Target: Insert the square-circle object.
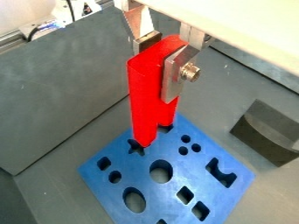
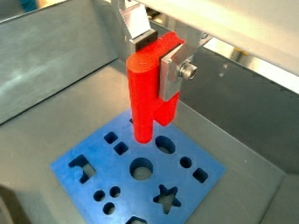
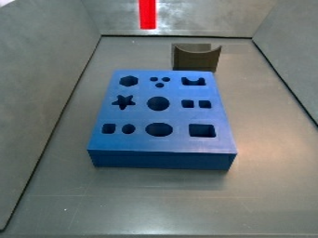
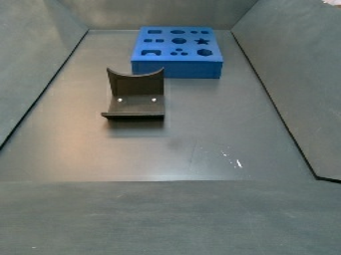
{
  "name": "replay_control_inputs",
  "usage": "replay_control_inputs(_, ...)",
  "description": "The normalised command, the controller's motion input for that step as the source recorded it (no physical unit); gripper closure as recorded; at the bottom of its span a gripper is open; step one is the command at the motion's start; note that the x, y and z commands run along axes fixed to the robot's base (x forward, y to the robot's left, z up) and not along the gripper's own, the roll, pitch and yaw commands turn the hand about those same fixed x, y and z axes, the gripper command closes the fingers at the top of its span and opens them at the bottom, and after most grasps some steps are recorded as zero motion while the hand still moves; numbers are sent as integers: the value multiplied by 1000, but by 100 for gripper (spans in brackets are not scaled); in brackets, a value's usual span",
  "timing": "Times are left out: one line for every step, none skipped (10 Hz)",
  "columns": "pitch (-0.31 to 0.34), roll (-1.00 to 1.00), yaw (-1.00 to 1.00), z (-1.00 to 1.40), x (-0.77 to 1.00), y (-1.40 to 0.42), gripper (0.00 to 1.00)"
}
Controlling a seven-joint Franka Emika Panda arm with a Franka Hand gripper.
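The end effector (image 1: 149, 131) hangs above the blue board (image 1: 117, 171), and in both wrist views a long red piece (image 2: 149, 92) sits between its silver plates. One silver plate with a screw presses on the side of this red piece, so the end effector is closed on it. The lower end of the red piece has a notch and it points down toward the holes of the board; it does not touch the board. In a side view only the lower tip of the red piece (image 3: 148, 12) shows, at the upper edge, well above the board (image 3: 162, 149).

A curved holder (image 4: 135, 96) stands on the grey desk (image 4: 200, 149), apart from the blue board (image 4: 180, 68). It is dark olive-brown, with a half-round notch in its top. In a side view it stands just behind the far edge of the board (image 3: 195, 56). In a wrist view it shows beside the board (image 1: 271, 131), on the grey floor.
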Motion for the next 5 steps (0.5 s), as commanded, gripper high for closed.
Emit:
replay_control_inputs(0, 14, -1000, -200, 0, -3, 100)
replay_control_inputs(0, 14, -1000, -194, 0, 0, 100)
replay_control_inputs(0, 19, -1000, -180, 0, 0, 100)
replay_control_inputs(0, 20, -1000, -174, 0, 0, 100)
replay_control_inputs(0, 20, -1000, -174, 0, 0, 100)
